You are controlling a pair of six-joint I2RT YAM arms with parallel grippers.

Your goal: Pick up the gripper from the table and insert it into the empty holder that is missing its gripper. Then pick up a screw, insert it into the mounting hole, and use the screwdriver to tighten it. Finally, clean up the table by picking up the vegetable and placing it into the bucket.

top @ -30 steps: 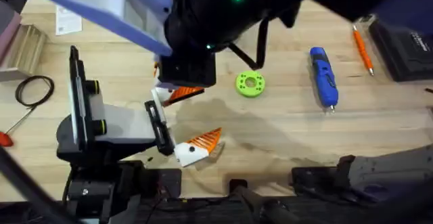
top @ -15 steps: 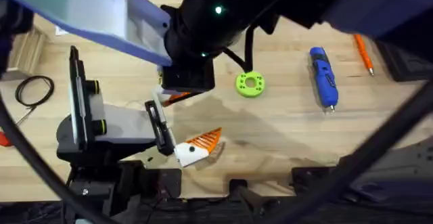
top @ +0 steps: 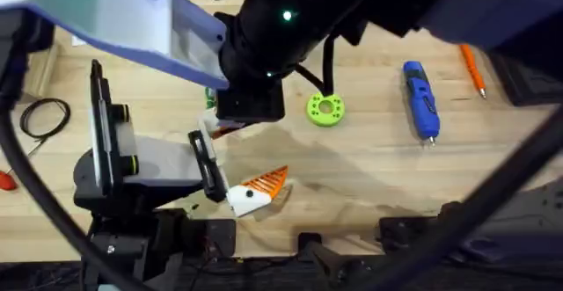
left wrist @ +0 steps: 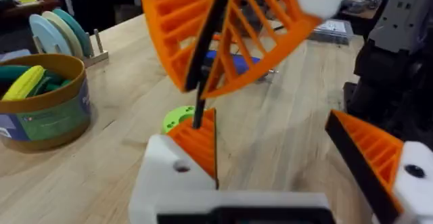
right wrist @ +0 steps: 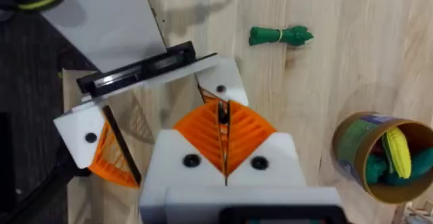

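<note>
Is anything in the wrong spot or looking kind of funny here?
Yes, one thing. The small green toy vegetable lies loose by itself on the wooden table, apart from the bucket, while a yellow toy corn already sits inside. Nothing looks spilled or broken.

even, bright indoor light; soft shadows spread over the table. the raised right arm looms dark and blurred overhead.

Matt pale wood table, ribbed orange plastic gripper, glossy blue plastic screwdriver
</note>
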